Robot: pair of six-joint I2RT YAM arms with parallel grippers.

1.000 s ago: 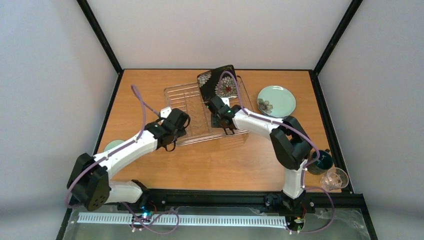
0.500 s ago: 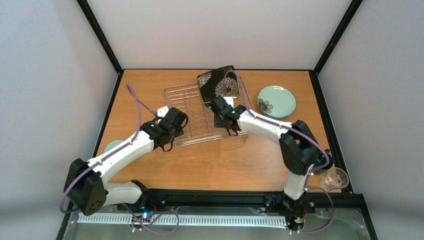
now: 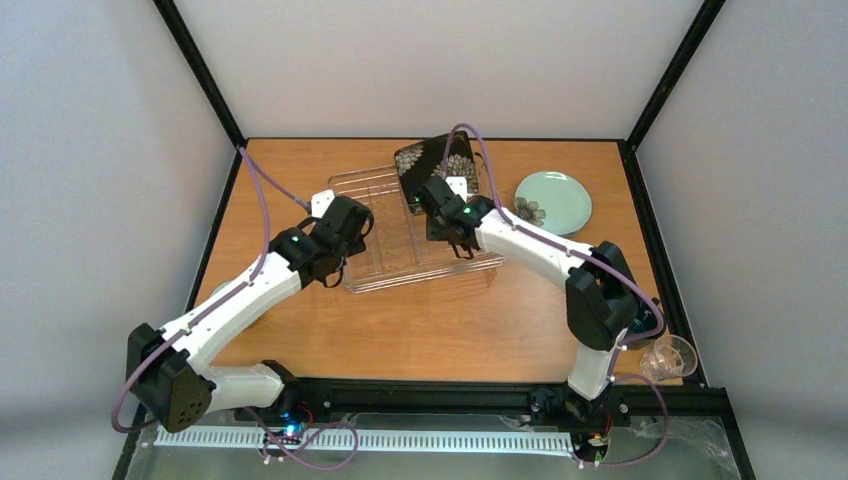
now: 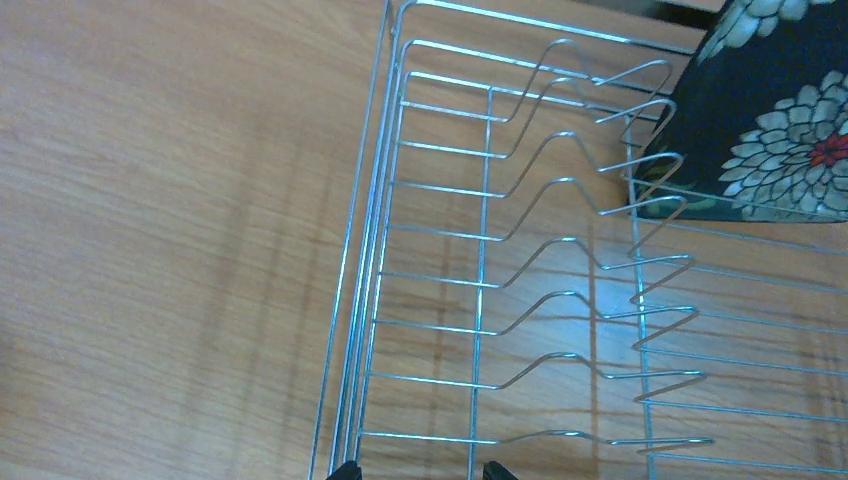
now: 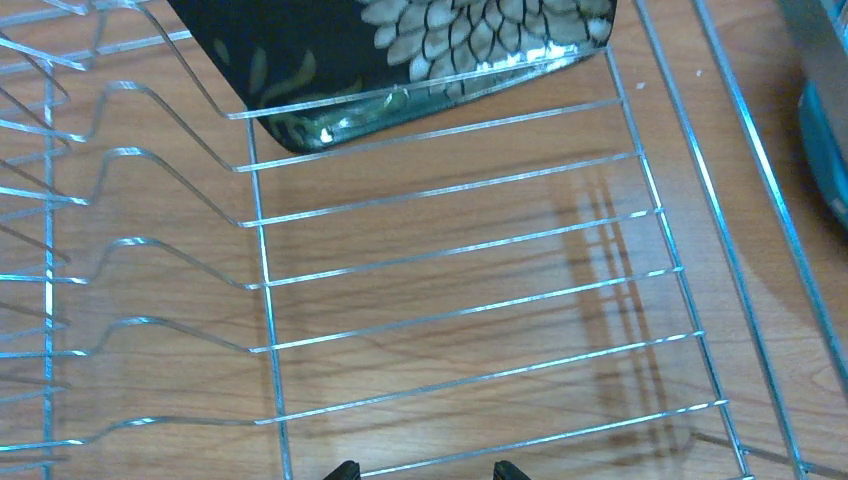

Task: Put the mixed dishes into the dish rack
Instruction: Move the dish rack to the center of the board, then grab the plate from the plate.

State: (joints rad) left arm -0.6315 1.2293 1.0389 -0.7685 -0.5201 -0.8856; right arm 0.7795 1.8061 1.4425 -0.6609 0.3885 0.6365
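The left gripper [image 4: 418,470] hung over the near left corner of the dish rack [image 3: 420,262]. Its two black fingertips were spread apart, one on each side of a thin upright wire, pinching nothing. The rack was a rectangle of bright, silvery wire with rows of bent, zigzag tines. It lay flat on the wood-grain table [image 3: 450,320], toward the far middle.

At its far right end stood the black square floral plate [image 3: 430,162]. The plate was glossy, with rounded corners and pale chrysanthemum blooms, and it was tipped on edge with its lower corner down among the wires.

The right gripper [image 5: 420,470] hovered above the rack's flat right section, fingertips likewise parted and empty.

Right of the rack and clear of it, the pale mint plate [image 3: 553,203] lay flat. It was round and smooth, with a small flower near its rim. A clear glass cup [image 3: 672,357] sat at the near right edge.
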